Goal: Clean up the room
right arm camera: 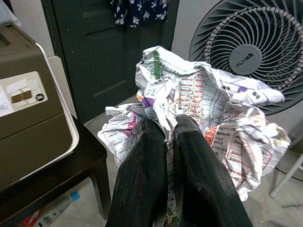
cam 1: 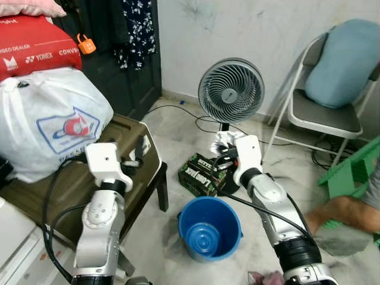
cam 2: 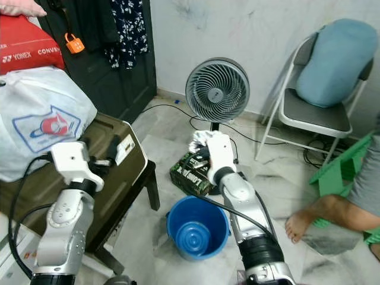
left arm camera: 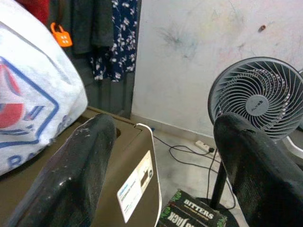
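Right wrist view: right pincer clenched on a crumpled printed paper wad, fingers pinching a fold near its middle so the rest hangs loose around them. In the left eye view the wad is held up in the air in front of the grey fan, above the green carton on the floor, w/ the blue bucket lower and nearer the robot. Prob. held high bc it's trash on its way to the bucket; the bucket sits open-mouthed between the arms, so it looks like the bin. Drop not yet done.

Left pincer released, fingers wide apart, nothing between them; arm raised over the brown printer-like box on the dark desk, idle. White plastic bag rests on the box. Folding chair w/ blue cushion by the wall. A person's bare foot on the floor at right, near the bucket, so watch the swing.
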Robot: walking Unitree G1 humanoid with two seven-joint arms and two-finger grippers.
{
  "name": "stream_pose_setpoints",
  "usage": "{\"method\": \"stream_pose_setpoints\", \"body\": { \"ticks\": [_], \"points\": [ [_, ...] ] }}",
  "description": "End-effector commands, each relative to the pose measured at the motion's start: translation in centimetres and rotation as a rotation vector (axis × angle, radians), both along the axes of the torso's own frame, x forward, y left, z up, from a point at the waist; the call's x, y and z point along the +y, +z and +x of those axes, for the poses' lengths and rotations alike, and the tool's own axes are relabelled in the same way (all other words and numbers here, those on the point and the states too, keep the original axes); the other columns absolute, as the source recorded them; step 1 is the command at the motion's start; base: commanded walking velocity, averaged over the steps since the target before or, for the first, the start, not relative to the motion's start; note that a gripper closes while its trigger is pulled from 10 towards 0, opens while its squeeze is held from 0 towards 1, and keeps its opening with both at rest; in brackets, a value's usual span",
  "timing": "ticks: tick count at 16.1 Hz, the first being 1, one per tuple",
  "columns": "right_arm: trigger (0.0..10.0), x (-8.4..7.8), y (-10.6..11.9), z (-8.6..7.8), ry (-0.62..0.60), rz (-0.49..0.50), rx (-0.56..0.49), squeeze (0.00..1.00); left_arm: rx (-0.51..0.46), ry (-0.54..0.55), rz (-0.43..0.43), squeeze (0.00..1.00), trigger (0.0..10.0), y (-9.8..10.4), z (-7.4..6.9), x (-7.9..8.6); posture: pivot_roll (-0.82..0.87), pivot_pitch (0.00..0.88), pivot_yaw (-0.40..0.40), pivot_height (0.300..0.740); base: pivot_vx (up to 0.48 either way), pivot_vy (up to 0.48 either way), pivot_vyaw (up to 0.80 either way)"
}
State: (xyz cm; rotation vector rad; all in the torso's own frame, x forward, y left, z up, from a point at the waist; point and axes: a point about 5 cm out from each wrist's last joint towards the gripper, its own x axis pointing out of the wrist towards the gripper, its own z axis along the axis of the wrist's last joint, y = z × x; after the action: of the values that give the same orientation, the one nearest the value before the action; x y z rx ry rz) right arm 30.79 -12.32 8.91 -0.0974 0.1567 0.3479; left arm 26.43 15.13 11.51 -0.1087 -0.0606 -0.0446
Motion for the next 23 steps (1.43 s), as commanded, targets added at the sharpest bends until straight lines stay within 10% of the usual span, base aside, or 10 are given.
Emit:
{"method": "stream_pose_setpoints", "body": {
  "ticks": [1,12,23],
  "points": [
    [10.0,0.1,0.5,0.2,0.0,0.003,-0.018,0.0,-0.011,0.0,0.003,0.0,10.0,0.3,0.1,0.0,-0.02,0.0,-0.044,0.74,0.322,0.0,0.0],
    [10.0,0.1,0.2,0.6,-0.071,0.006,0.023,0.0,0.018,-0.048,0.063,0.0,10.0,-0.3,-0.6,0.1,0.0,0.005,-0.05,0.74,0.169,0.0,0.0],
    [10.0,1.1,-4.2,1.7,-0.29,-0.012,0.298,0.0,0.165,-0.485,0.402,0.0,10.0,-0.8,-9.5,2.1,0.16,0.199,0.012,0.74,0.0,0.0,0.0]
  ]
}}
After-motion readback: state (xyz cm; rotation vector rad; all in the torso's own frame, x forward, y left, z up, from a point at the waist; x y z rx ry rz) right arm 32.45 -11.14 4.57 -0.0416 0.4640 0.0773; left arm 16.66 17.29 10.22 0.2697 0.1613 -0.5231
